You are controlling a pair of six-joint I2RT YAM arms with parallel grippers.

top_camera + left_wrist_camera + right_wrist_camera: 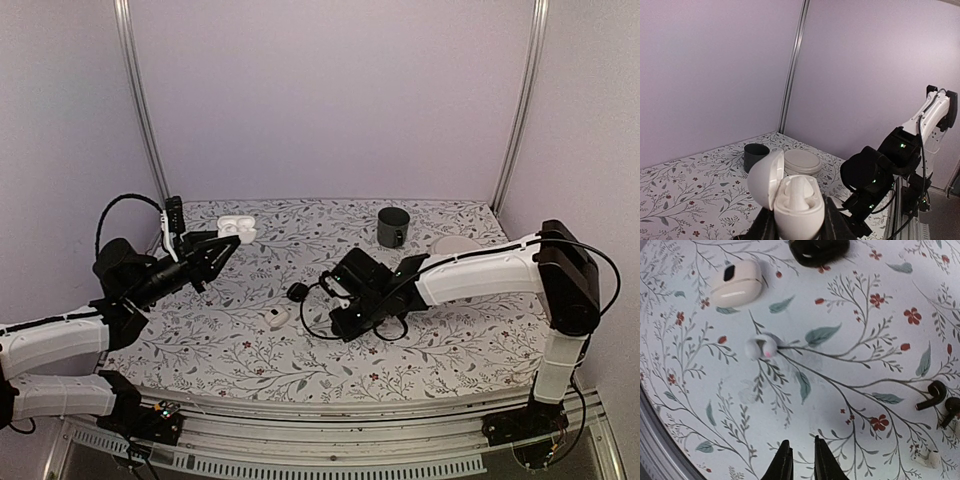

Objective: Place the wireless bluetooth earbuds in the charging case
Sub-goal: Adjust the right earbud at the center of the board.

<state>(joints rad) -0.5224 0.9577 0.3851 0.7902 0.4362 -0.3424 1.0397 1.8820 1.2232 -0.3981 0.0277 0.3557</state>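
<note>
Left tool: gripping open white case, lifting it off the counter for loading
Right tool: hovering near-closed, empty, over white earbud

The counter carries two black earbuds, one small white earbud, one closed white case, one round black case, and one dark cup; the left tool grips one open white case holding one earbud.
</note>
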